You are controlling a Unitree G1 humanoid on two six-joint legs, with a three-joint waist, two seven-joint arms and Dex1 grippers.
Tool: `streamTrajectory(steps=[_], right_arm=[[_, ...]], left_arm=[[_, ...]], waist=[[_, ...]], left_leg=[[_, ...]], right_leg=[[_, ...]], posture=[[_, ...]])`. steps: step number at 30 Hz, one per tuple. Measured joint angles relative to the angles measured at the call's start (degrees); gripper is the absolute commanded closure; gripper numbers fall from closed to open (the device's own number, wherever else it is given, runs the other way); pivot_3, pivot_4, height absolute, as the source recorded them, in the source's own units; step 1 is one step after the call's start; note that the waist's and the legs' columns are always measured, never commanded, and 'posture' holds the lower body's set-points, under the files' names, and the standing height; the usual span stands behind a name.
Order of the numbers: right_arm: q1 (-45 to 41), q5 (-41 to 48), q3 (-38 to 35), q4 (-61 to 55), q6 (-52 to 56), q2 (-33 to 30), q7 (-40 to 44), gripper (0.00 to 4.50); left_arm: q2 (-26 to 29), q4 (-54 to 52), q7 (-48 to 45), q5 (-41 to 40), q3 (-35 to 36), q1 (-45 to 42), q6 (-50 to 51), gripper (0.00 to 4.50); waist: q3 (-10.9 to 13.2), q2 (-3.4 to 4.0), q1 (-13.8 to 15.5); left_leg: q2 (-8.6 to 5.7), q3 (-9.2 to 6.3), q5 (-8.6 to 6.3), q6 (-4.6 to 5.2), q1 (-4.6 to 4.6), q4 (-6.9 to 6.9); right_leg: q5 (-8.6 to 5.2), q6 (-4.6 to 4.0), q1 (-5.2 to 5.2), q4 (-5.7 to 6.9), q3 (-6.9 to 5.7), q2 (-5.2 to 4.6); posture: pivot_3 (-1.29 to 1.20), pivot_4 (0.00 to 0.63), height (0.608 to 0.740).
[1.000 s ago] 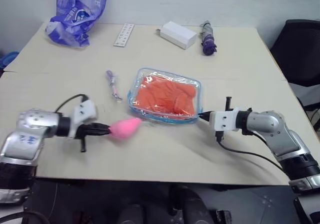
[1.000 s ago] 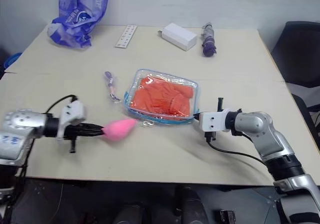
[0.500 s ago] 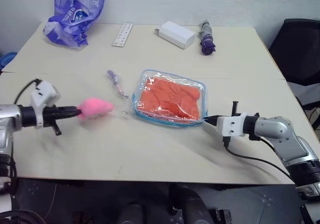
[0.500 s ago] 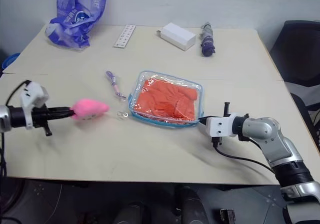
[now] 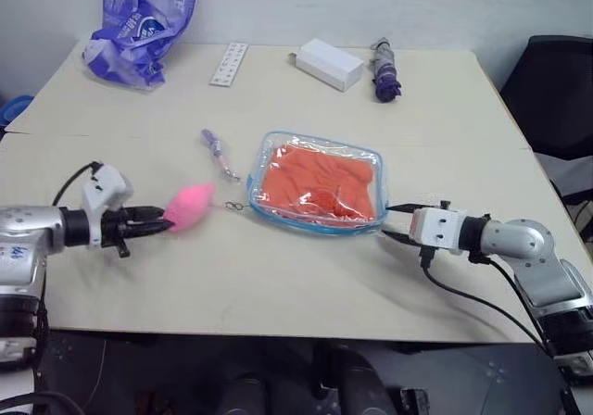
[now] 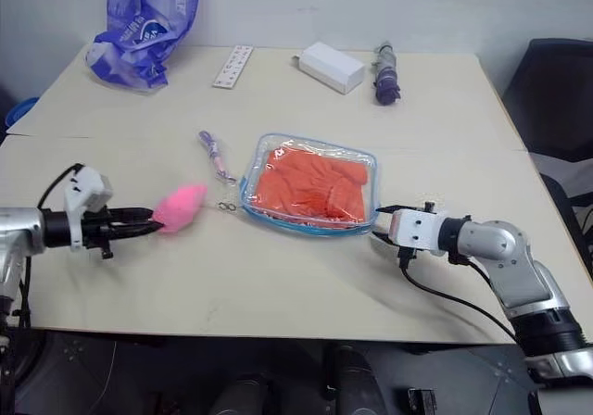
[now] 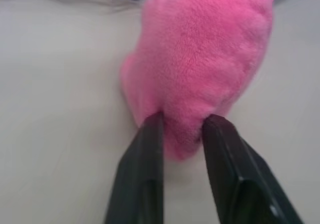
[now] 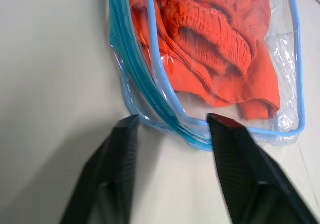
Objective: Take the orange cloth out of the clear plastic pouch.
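- The clear plastic pouch [image 5: 317,183] lies flat near the middle of the table [image 5: 278,276], and the orange cloth [image 5: 320,182] is wholly inside it, folded and filling most of the space.
- The left gripper [image 5: 159,223] lies low over the table on the left, with its fingers [image 7: 142,179] slightly apart around the near end of a pink plush lump [image 5: 190,206]. From the wrist view the pads touch the fur, but I cannot tell whether they really pinch it.
- The plush lump seems tied by a small ring [image 5: 232,206] to the pouch's zipper end, so it probably serves as the pull.
- The right gripper [image 5: 397,221] sits at the pouch's right near corner, its fingers [image 8: 117,164] spread with the blue edging [image 8: 165,111] between them but not clamped on it.
- A purple keyring strap [image 5: 219,152] lies just beside the pouch; a purple printed bag [image 5: 141,21], a white box [image 5: 330,63], a flat white strip [image 5: 229,64] and a folded umbrella [image 5: 384,68] stand well apart at the far edge.
- Judged step: the pouch is being opened and nothing is out yet. The mouth looks partly open along the near edge in the right wrist view, though how far I cannot say.
- The next move calls for the right fingers to back away from the corner, while the left leaves the plush lump and goes to the pouch's left end.
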Motion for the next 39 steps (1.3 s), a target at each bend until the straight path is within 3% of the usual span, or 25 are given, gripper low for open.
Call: streamTrajectory(steps=[4, 9, 13, 16, 21, 25, 29, 39], right_arm=[[5.9, 5.3, -4.6, -8.9, 7.3, -0.2, 0.4, 0.02], [14.0, 17.9, -11.2, -23.2, 22.9, -1.5, 1.6, 0.02], [17.2, 27.7, -15.0, -32.3, 33.6, -1.8, 1.1, 0.02], [17.7, 31.6, -15.4, -36.1, 38.8, -1.8, -0.2, 0.02], [18.8, 33.7, -15.8, -38.2, 43.0, -1.8, -1.3, 0.02], [21.9, 34.4, -17.0, -40.4, 43.6, -1.8, -1.9, 0.02], [24.6, 34.3, -17.5, -42.3, 43.4, -1.5, -3.4, 0.02], [29.6, 32.7, -19.6, -43.8, 41.8, -1.2, -5.0, 0.0]], left_arm=[[1.9, -2.6, 0.1, -3.3, 3.6, 1.9, 5.4, 1.01], [6.5, 0.9, -0.4, -8.2, 8.4, -6.8, 13.2, 1.01], [4.9, -4.2, -1.9, -10.3, 4.7, -16.3, 14.1, 1.01], [0.3, -9.9, -1.9, -4.5, -6.1, -19.3, 6.1, 1.01], [-7.6, -6.3, -1.0, 11.6, -22.4, -21.0, -17.3, 1.01], [-13.4, 3.5, 2.0, 17.8, -25.5, -24.7, -30.7, 1.01], [-17.9, 10.4, 4.5, 21.0, -26.7, -28.0, -37.9, 1.01], [-19.6, 17.8, 1.1, 21.8, -26.7, -30.0, -44.4, 4.14]], waist=[[0.0, 0.0, 0.0], [0.0, -0.02, 0.4], [0.0, -0.01, 1.3], [0.0, -0.01, 1.6], [0.0, -0.02, 1.3], [0.0, -0.02, 1.5], [0.0, -0.02, 1.6], [0.0, -0.03, 1.5]], left_leg=[[0.03, -0.02, -0.01, -0.02, 0.01, -0.01], [-0.03, -0.13, -0.02, -0.01, -0.01, 0.0], [-0.13, -0.16, -0.04, 0.03, -0.02, -0.02], [-0.15, -0.09, -0.04, 0.03, -0.05, -0.04], [-0.15, 0.18, -0.03, -0.05, -0.09, -0.04], [-0.12, 0.21, -0.02, -0.15, -0.05, -0.02], [-0.13, 0.21, -0.02, -0.14, -0.05, -0.01], [-0.11, 0.2, -0.03, -0.13, -0.03, -0.01]], right_leg=[[0.0, 0.0, -0.01, 0.01, 0.0, 0.02], [0.0, 0.0, 0.05, -0.03, -0.06, -0.01], [0.01, 0.02, 0.16, -0.05, -0.07, -0.06], [0.01, 0.03, 0.26, -0.1, -0.02, -0.04], [0.02, 0.03, 0.25, -0.17, 0.14, 0.25], [0.02, 0.03, 0.25, -0.17, 0.22, 0.45], [0.03, 0.05, 0.26, -0.19, 0.24, 0.44], [0.04, 0.06, 0.27, -0.19, 0.23, 0.48]], posture=[[0.0, 0.15, 0.74], [0.0, 0.15, 0.74], [0.0, 0.15, 0.74], [0.0, 0.15, 0.74], [0.0, 0.15, 0.74], [0.0, 0.15, 0.74], [0.0, 0.15, 0.74], [0.0, 0.15, 0.74]])
